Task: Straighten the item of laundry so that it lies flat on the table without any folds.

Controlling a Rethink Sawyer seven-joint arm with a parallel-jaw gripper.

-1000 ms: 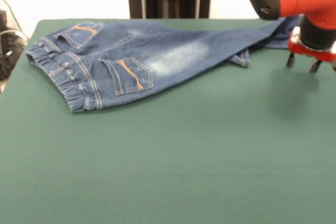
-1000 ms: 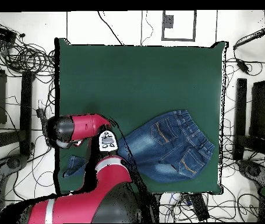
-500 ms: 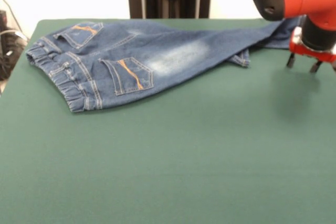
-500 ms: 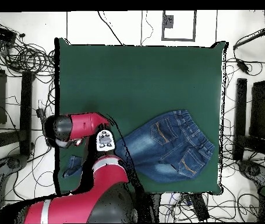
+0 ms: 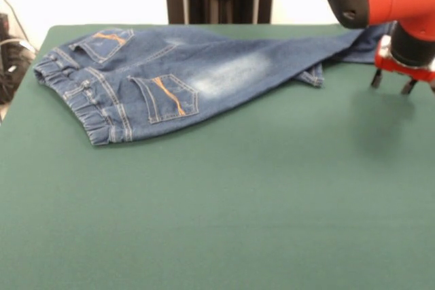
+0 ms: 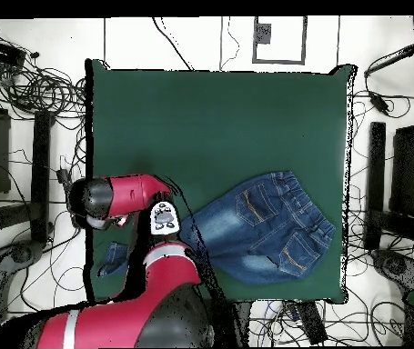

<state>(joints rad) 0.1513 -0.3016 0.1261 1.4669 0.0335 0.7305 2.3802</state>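
Small jeans spread along the far side of the green table, arm hanging at the right.

The near half of the table (image 5: 217, 222) is bare green cloth. Beyond it the jeans (image 5: 183, 76) lie back-side up, gathered waistband at the far left, legs running right toward the far edge, one hem doubled over near the middle-right. At the right, the gripper (image 5: 393, 83) hovers above the cloth just beside the leg ends, prongs spread apart and gripping nothing.
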